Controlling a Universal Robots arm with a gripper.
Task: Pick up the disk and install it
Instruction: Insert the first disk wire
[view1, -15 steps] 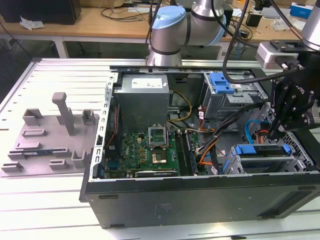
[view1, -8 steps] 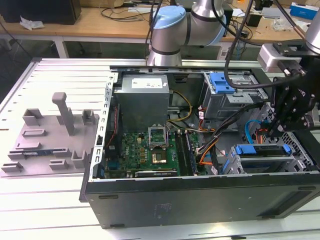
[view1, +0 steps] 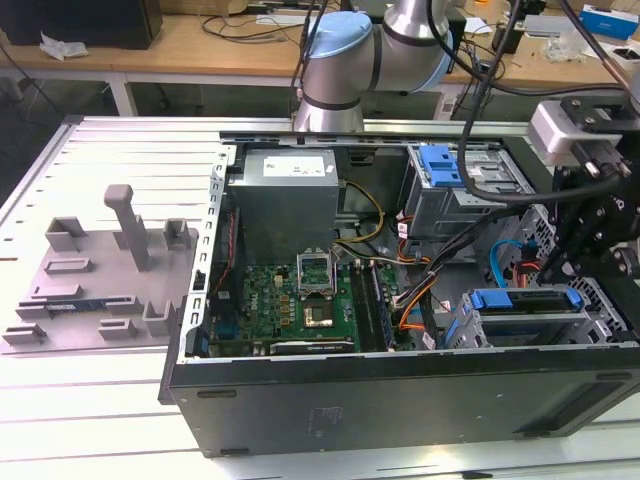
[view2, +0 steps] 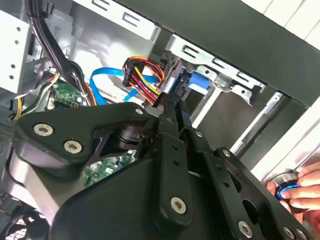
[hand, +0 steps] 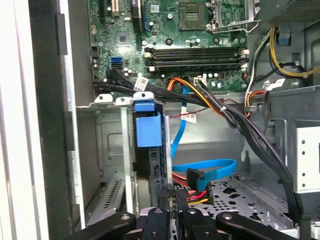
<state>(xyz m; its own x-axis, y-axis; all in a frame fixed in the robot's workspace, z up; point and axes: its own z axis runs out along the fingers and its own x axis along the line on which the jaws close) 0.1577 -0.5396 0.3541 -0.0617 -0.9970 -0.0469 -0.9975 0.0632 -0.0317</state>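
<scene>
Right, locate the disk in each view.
Exterior view: the disk lies in the bay toward the exterior view's right.
First wrist view: the disk stands edge-on in the bay.
Second wrist view: the disk is just past the claw.
Shared landmark: blue flat cable.

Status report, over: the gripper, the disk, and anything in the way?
Gripper shut, tips beside the drive bay. Flat silver-grey metal disk with blue plastic frame sits in bay. Blue flat cable and red-yellow wire bundle close by tips.
</scene>
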